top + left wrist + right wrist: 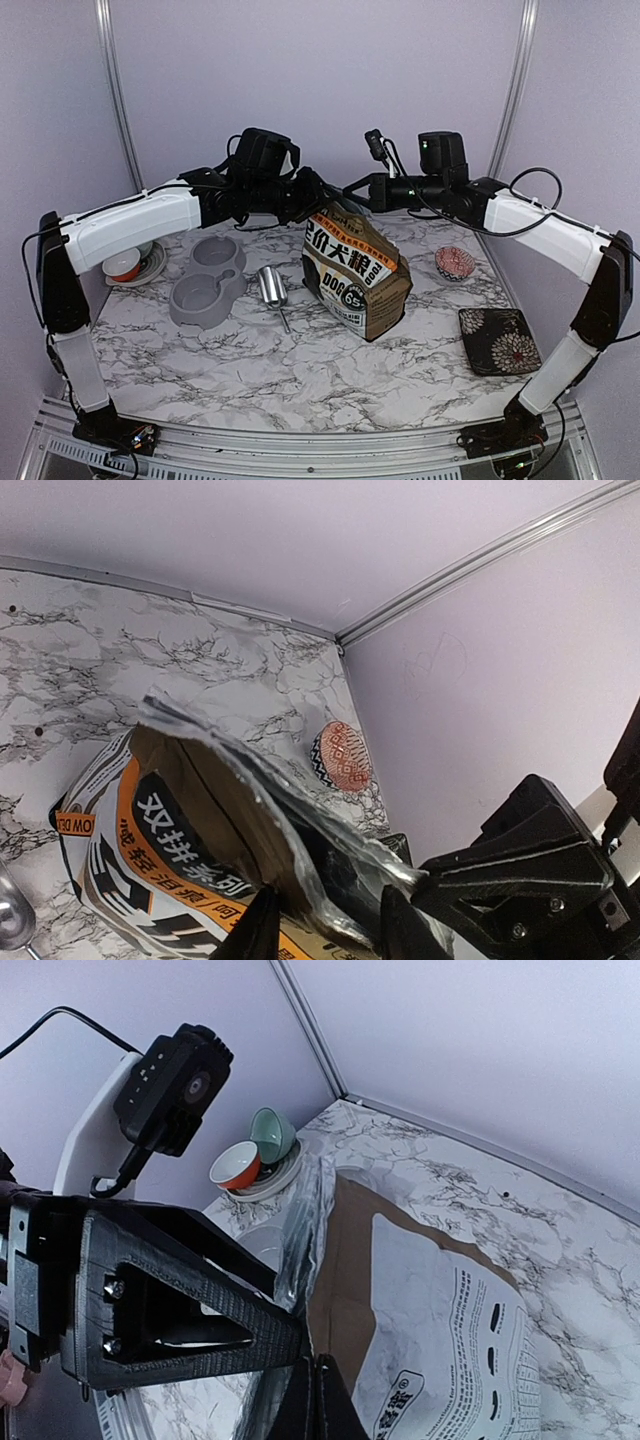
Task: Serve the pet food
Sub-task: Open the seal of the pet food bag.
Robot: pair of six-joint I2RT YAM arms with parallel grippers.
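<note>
Three lilac walls (320, 80) enclose a marbled tabletop (250, 370) holding a bag (355, 275).

A marble table (300, 390) held the pet things.
A dog food bag (355, 275) stood in the middle. Just left of the bag lay a metal scoop (272, 288), then a gray double bowl (207, 285), and far left a plate of cups (135, 265). Right of the bag sat a small red bowl (454, 263) and, closer to the front, a dark flowered mat (499, 340).

Glossy printed bag (360, 275), shiny metal scoop (271, 285), matt grey plastic feeder (232, 285), marble-patterned tabletop (300, 370).
</note>
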